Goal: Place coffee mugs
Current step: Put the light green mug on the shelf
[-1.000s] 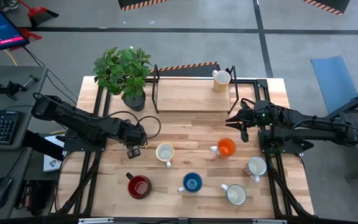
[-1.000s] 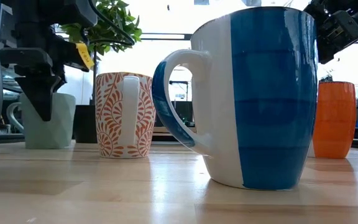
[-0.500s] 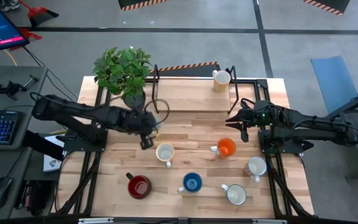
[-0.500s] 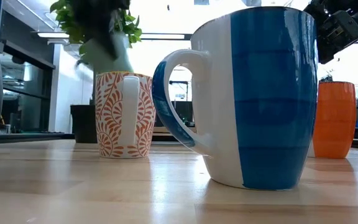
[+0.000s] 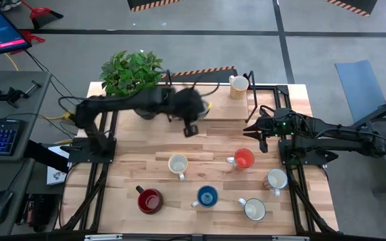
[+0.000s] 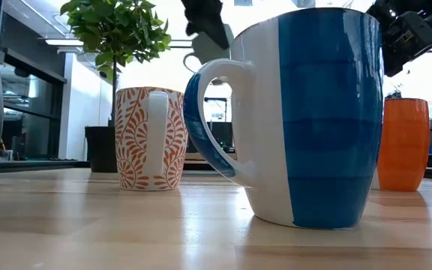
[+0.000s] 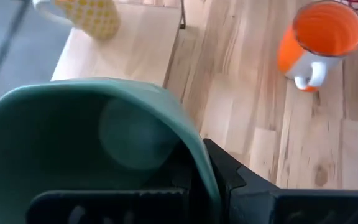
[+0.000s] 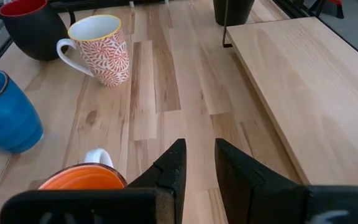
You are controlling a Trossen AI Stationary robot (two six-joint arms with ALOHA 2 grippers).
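One teal-green mug (image 7: 98, 143) clenched in my left gripper (image 5: 191, 128) over the shelf (image 5: 210, 100); lower level, left of the yellow-dotted mug (image 5: 238, 86). Right gripper (image 5: 258, 134) idle, slightly parted.

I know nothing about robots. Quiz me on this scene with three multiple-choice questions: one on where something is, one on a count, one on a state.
1. Where is the teal-green mug?
A. On the table beside a red mug
B. Held off the table by the left end effector
C. Inside the plant pot

2. How many mugs stand on the raised wooden board?
A. None
B. One
C. Three

3. What state is the right end effector in?
A. Shut on the orange mug
B. Holding a blue mug
C. Empty, fingers apart

Answers:
1. B: the left wrist view shows the mug clamped in that arm's own fingers.
2. B: only the cream mug stands on the board.
3. C: the right wrist view shows bare table between the fingers, with the orange mug beside them.
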